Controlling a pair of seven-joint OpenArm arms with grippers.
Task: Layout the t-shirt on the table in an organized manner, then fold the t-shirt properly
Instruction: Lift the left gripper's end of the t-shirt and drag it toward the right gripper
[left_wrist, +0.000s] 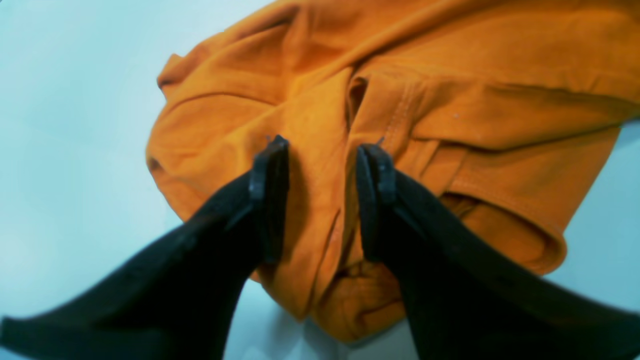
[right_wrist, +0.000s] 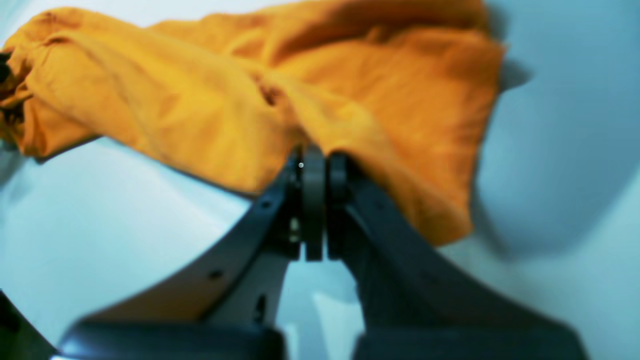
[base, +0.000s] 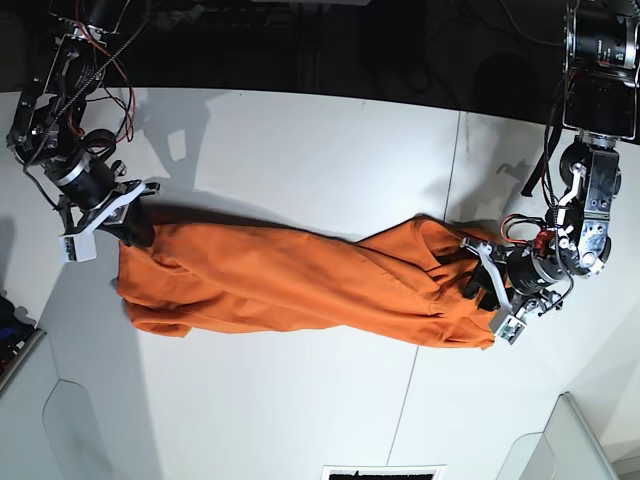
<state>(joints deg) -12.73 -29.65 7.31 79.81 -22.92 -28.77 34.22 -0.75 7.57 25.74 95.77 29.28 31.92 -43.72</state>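
— Base view first: where is the t-shirt lying?

— It is stretching as a long crumpled band across the white surface, crossing the thin dark seam near one end.

— What is the right pincer doing?

— It is pinching the shirt's edge, jaws pressed together on the cloth, at the end far from the seam.

— And the left pincer?

— It is standing half apart at the seam end, a ridge of orange fabric running between its jaws; whether it is gripping is unclear.

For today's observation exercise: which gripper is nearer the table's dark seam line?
Left. The left gripper sits at the t-shirt end just beside the seam; the right gripper is far across.
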